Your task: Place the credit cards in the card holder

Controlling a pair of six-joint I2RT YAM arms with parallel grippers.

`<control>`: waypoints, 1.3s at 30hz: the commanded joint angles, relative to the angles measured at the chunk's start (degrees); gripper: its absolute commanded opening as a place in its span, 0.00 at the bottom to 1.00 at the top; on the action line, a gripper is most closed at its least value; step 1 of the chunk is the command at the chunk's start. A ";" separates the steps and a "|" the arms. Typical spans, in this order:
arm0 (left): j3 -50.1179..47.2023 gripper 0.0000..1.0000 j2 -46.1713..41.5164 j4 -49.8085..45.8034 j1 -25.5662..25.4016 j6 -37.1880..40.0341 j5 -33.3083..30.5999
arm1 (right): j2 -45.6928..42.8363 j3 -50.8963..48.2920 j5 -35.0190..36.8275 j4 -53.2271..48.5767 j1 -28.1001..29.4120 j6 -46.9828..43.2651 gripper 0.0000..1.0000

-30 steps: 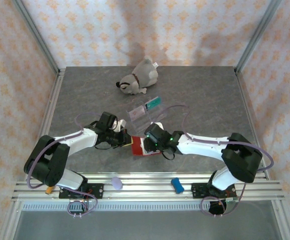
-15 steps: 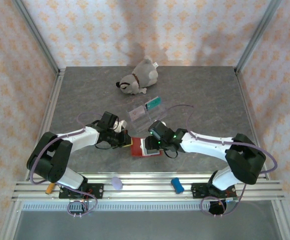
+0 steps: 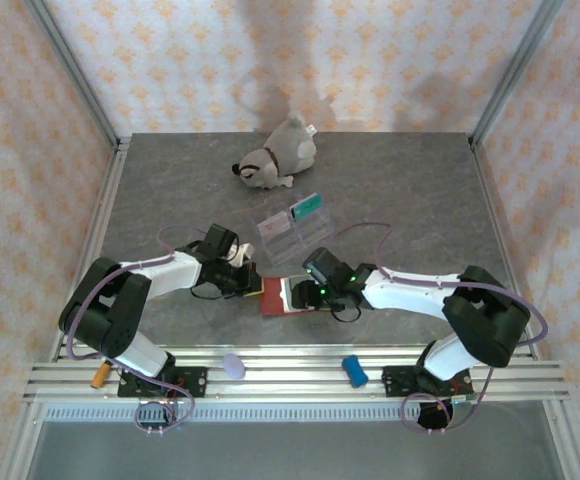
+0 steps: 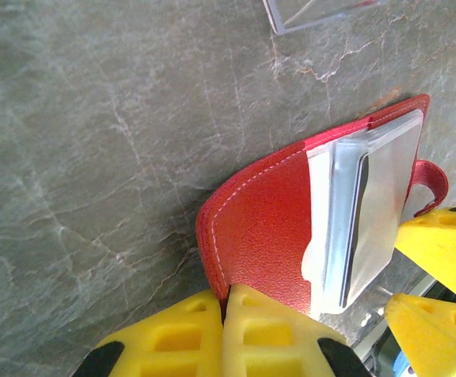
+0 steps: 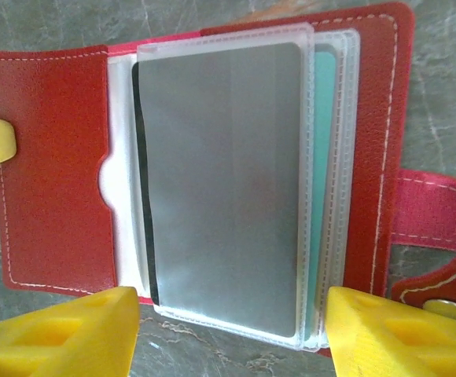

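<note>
The red card holder (image 3: 282, 297) lies open on the table between both arms. My left gripper (image 4: 228, 302) (image 3: 255, 284) is shut on the edge of its left flap. In the right wrist view the card holder (image 5: 51, 165) shows clear sleeves; a grey credit card (image 5: 224, 181) sits in the front sleeve and a teal one (image 5: 322, 157) behind it. My right gripper (image 5: 232, 334) (image 3: 305, 293) is open, its fingers on either side of the sleeves' near edge, holding nothing. Another teal credit card (image 3: 308, 207) lies farther back.
A clear plastic case (image 3: 282, 228) lies just behind the holder, with the teal card in it. A grey plush toy (image 3: 275, 158) sits at the back. A purple piece (image 3: 233, 365) and a blue piece (image 3: 354, 371) rest on the front rail.
My right gripper has let its jaws out wider and drawn back a little towards the near right. The left gripper keeps its hold on the flap.
</note>
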 commanded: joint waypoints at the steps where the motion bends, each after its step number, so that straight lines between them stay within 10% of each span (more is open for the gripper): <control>1: -0.01 0.00 0.89 -1.27 -0.32 1.58 -1.85 | 0.27 -2.66 -4.73 4.61 -2.57 2.65 0.64; 19: -0.43 0.00 1.97 -1.22 -0.32 1.98 -3.29 | -1.73 -3.99 -6.88 0.68 -7.52 -0.18 0.67; 39: -0.58 0.00 2.60 0.52 -0.76 0.67 -2.68 | 0.01 -4.73 -24.60 17.89 -7.52 2.47 0.61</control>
